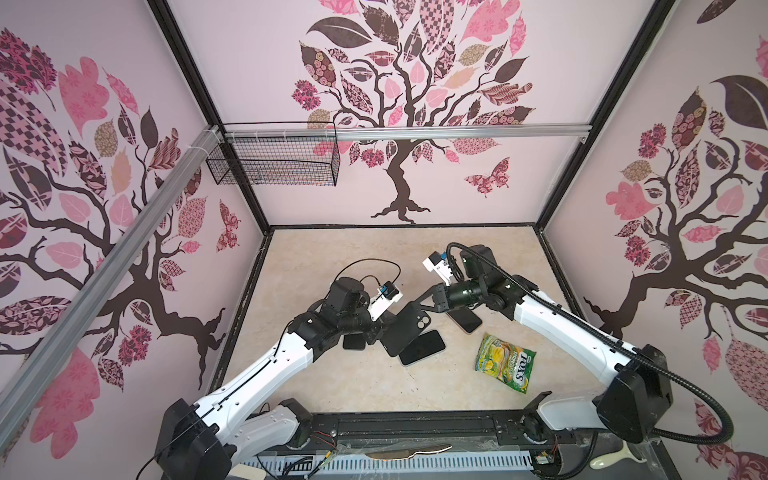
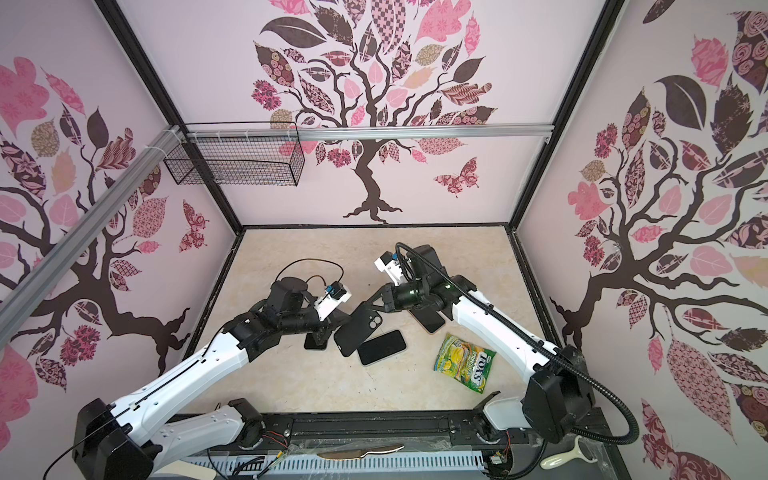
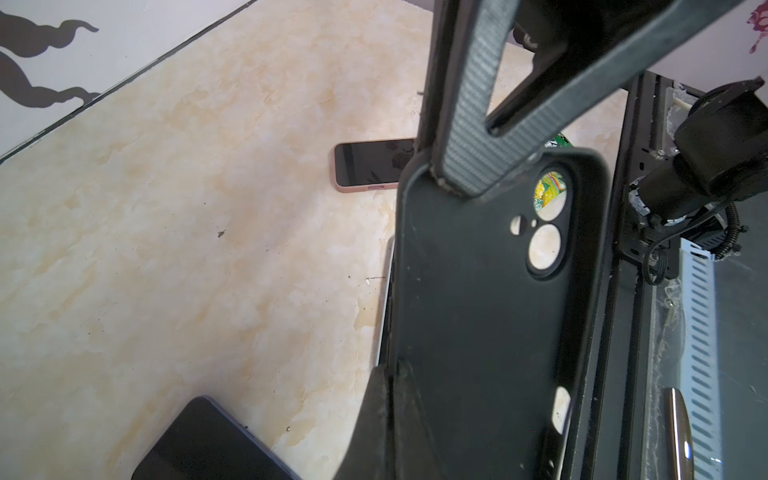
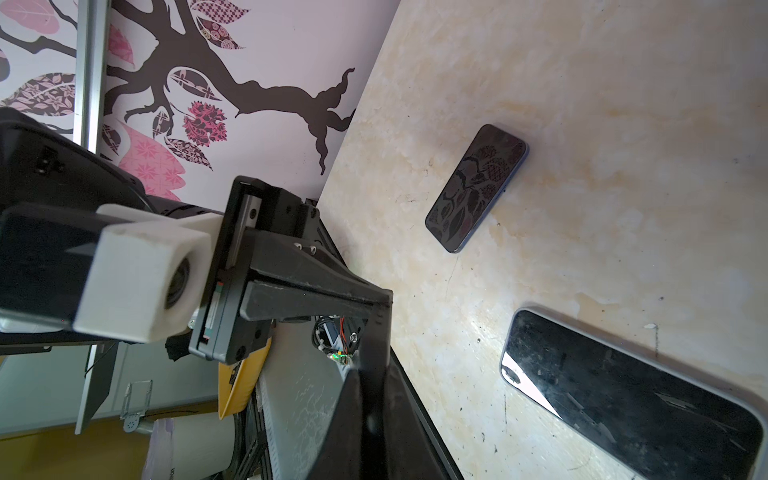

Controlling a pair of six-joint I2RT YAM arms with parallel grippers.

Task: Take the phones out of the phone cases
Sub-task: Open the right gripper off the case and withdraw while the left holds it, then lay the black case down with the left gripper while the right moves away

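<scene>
Currently my left hand [image 1: 380,331] is clenched on the lower end of the phone case [image 1: 405,328]. The case is a matte black, soft-looking shell with rounded corners, held tilted off the counter [image 1: 374,386]. Under that hand a dark phone [image 4: 478,187] with a bluish rim lies flat on the mottled cream surface. The case is empty: through its round camera cutouts I see the counter and a bit of wrapper. Just right of my left hand the phone [image 1: 422,348] rests screen up, a glossy black slab with a silver edge, partly under the shell. My right hand [image 1: 420,305] meets the case's upper rim, with one ribbed finger [image 3: 461,158] lying on the inner face. Whether it pinches or only touches I cannot tell. Beneath that hand sits a pink-cased phone [image 3: 365,166], and to its right lies a crinkly green-and-yellow sweet packet [image 1: 505,361].
</scene>
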